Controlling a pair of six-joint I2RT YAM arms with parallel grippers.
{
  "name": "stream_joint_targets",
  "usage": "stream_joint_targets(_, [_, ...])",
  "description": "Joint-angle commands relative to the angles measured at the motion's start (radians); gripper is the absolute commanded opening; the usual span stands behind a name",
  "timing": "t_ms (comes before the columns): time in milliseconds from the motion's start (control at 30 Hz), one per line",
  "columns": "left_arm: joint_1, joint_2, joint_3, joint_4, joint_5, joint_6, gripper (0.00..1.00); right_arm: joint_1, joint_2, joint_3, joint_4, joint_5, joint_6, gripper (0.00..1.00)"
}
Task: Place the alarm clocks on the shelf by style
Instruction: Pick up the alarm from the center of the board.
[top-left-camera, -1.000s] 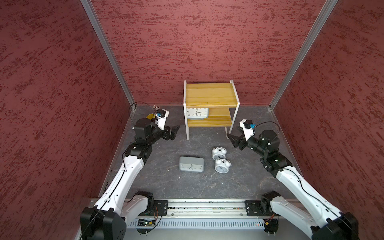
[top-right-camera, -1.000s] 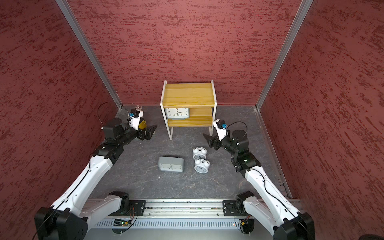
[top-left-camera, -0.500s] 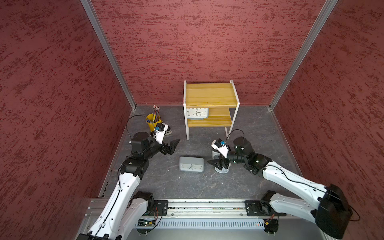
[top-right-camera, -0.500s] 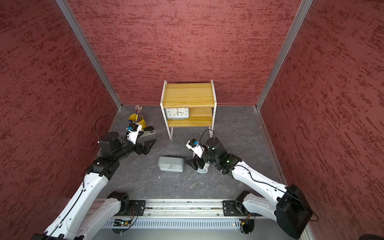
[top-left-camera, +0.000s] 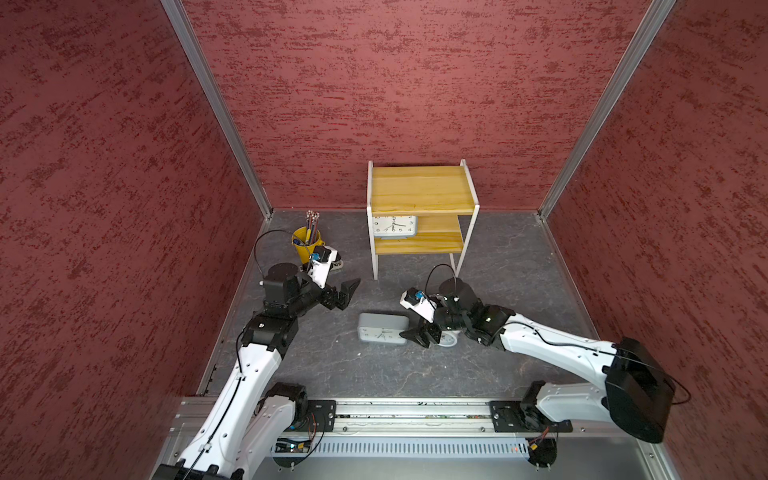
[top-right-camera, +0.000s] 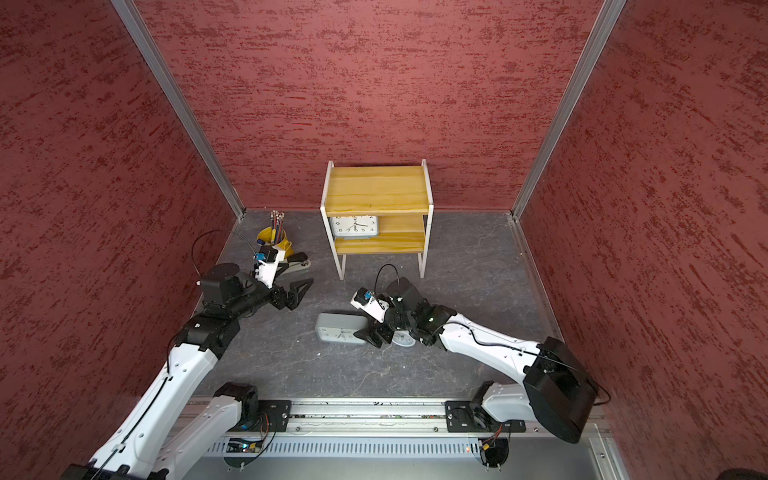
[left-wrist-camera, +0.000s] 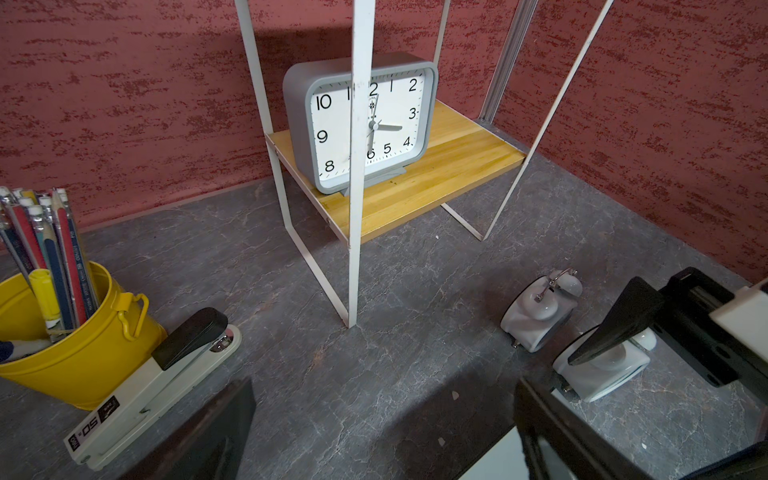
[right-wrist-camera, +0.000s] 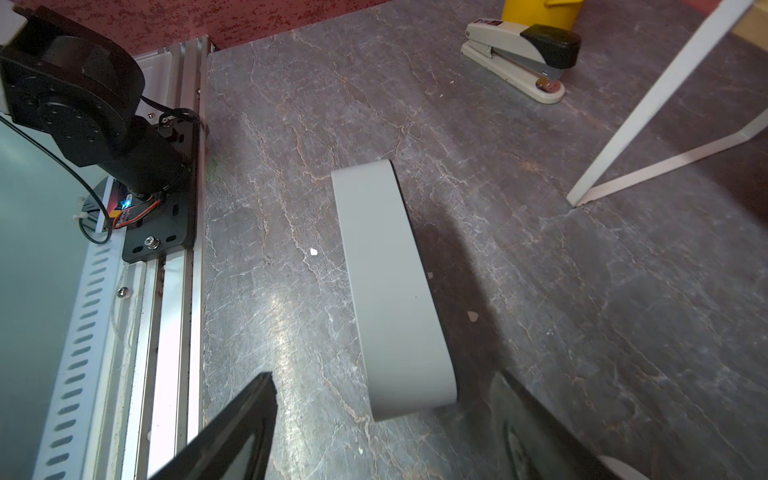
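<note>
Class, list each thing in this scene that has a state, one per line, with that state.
Shelf, upright.
Shelf clock, upright on the lower board.
Table clock, upright, ungripped.
Bell clock nearer shelf, upright on the table.
Other bell clock, upright on the table.
Left claw, open, empty.
Right claw, open, empty, at the table clock.
Stapler, shut.
Pen cup, upright, holding pencils.

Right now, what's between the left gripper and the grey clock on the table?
Nothing. Only bare dark tabletop separates the open left gripper from the grey rectangular clock. Both top views show that stretch clear.
</note>
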Motion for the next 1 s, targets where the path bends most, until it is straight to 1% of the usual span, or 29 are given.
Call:
stream_joint_targets(0, [0.001,-0.007,0.017,-0.003,0.009,-0.002,1.0,0.015,0.037,0.042,0.011,0.039,-0.016,0.83])
stream_joint_targets(433, [0.005,-0.011,0.016,-0.005,0.009,0.0,1.0,0.027,0.122,0.083,-0.022,0.084,-0.04,0.81])
stream_joint_targets(500, [0.007,-0.011,0.017,-0.006,0.01,0.0,1.0,0.027,0.157,0.087,-0.023,0.088,-0.042,0.8])
stream_joint_targets(633, [0.008,-0.009,0.017,-0.004,0.014,0.0,1.0,0.028,0.174,0.092,-0.019,0.092,-0.048,0.74])
stream_joint_targets(733, [0.009,-0.006,0.019,-0.003,0.015,-0.002,1.0,0.029,0.184,0.095,-0.023,0.083,-0.052,0.61])
stream_joint_targets(867, [0.011,-0.009,0.019,-0.005,0.017,0.0,1.0,0.029,0.166,0.093,-0.025,0.082,-0.055,0.39])
stream_joint_targets(967, [0.012,-0.007,0.019,-0.005,0.033,0.003,1.0,0.028,0.104,0.071,-0.001,0.092,-0.056,0.29])
